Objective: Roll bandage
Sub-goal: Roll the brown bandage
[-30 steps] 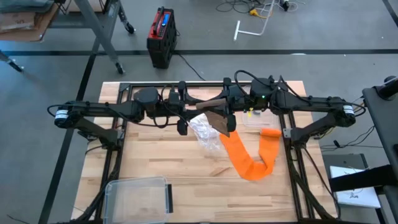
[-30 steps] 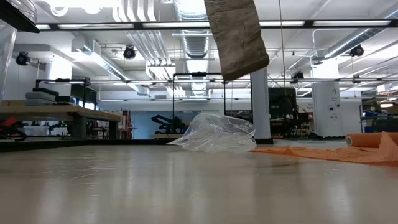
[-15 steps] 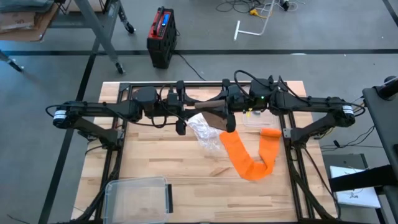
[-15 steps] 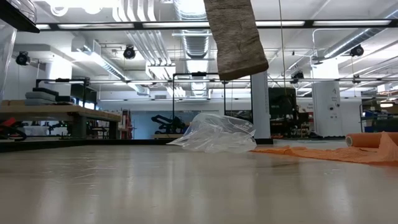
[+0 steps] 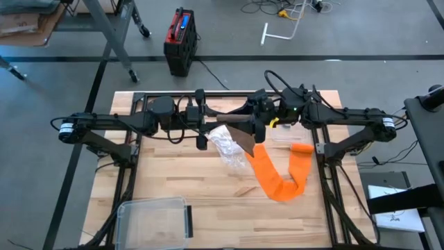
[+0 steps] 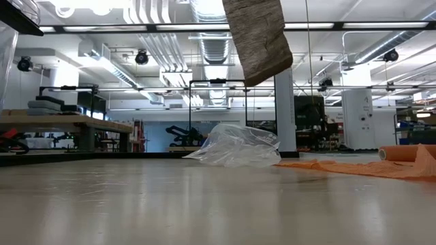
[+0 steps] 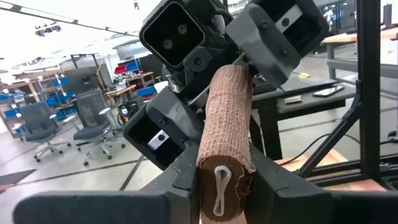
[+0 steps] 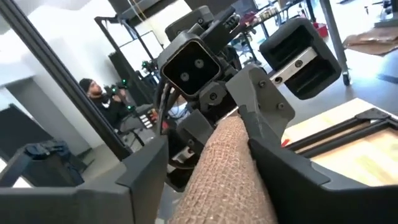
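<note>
Bandage roll (image 5: pixel 243 134) hung mid-air between my arms, long axis running gripper to gripper; left gripper (image 7: pixel 225 186) clamped one end, nearer; right gripper (image 8: pixel 208 163) straddled the far end, fingers apart; orange strip (image 5: pixel 274 173) lay beyond on the table (image 5: pixel 173 173).

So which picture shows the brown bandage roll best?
The left wrist view: the roll fills the middle, with its weave and folded pale strip clear, and the left end effector shut on its near end. The right wrist view shows only its side, the low view its hanging end, and the high view a small brown shape between the arms.
</note>
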Controlling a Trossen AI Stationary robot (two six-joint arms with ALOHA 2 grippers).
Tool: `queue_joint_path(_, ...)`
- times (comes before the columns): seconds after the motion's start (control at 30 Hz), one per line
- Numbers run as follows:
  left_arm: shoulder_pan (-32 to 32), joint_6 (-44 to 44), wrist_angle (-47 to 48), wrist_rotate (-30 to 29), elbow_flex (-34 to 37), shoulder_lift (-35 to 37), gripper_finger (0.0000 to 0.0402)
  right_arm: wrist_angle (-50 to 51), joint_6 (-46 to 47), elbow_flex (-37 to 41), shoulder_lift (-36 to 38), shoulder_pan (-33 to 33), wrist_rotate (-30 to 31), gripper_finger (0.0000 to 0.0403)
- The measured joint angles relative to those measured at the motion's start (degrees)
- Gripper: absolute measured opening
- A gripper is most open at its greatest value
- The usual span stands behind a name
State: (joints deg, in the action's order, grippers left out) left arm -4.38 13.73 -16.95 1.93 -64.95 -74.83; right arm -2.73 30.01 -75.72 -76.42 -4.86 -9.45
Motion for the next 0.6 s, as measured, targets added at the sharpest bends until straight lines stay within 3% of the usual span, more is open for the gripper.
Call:
queue_joint_path(0.17, 0.22, 1.27, 0.08, -0.71, 0.07, 0.09, 0.0064, -0.03, 1.96, -0.03, -0.07, -0.12, 0.81, 0.0253)
queue_joint_path(0.33, 1.18, 3.74, 0.53, -4.46, 0.07, 0.13, 0.0067, 0.62, 1.54, -0.03, 0.19, -0.46, 2.75, 0.0250)
queue_joint_path(0.6, 1.85, 4.13, 3.15, -5.66, 0.07, 1.10, 0.0065, 2.31, -1.47, -0.03, 0.22, -1.46, 3.08, 0.0251)
